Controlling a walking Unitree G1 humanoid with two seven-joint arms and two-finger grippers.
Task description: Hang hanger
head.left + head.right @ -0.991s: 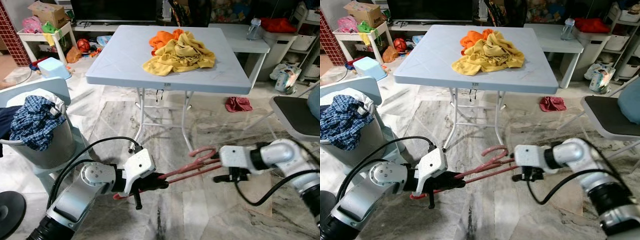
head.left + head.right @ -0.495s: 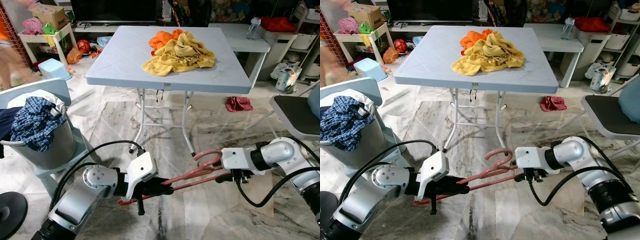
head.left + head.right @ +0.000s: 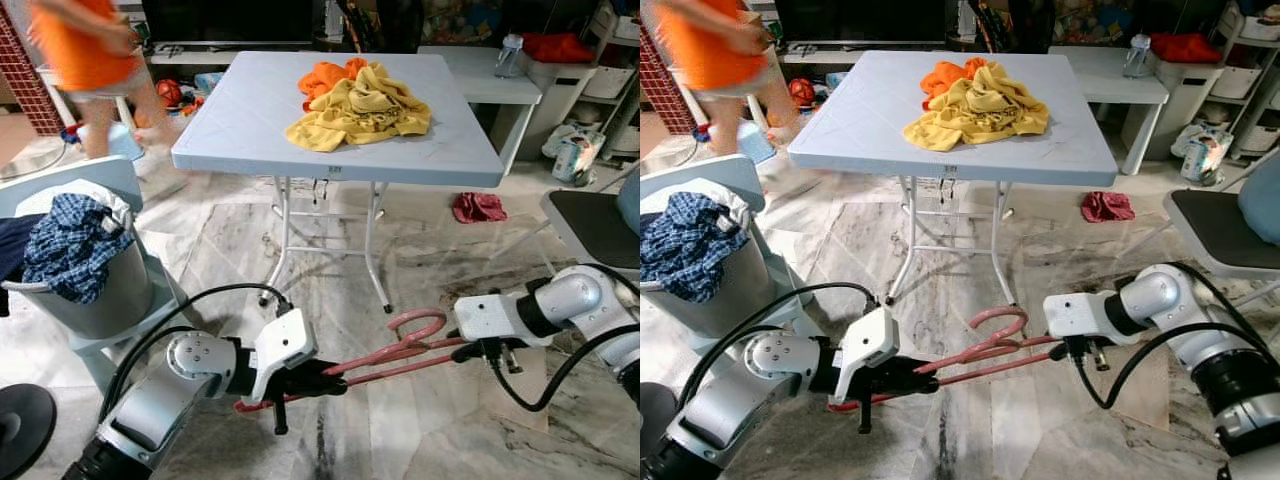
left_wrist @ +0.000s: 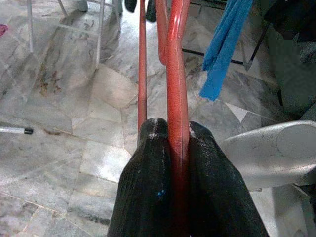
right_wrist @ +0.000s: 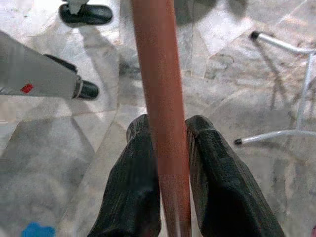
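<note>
Marble floor [image 3: 330, 250], both grippers, left gripper [image 4: 178, 136] clamping red hanger [image 3: 395, 355], right gripper open around it, left wrist view confirming pinch

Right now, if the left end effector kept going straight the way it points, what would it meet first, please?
Probably the right end effector, open around the far end of the same red hanger that the left end effector grips; depth is uncertain.

A marble floor [image 3: 230, 240] with grey veining spreads across the frame. At upper centre stands a pale folding table [image 3: 250, 120]. A white side table [image 3: 480, 85] sits at upper right, a dark-seated chair [image 3: 590, 230] at the right edge.
</note>
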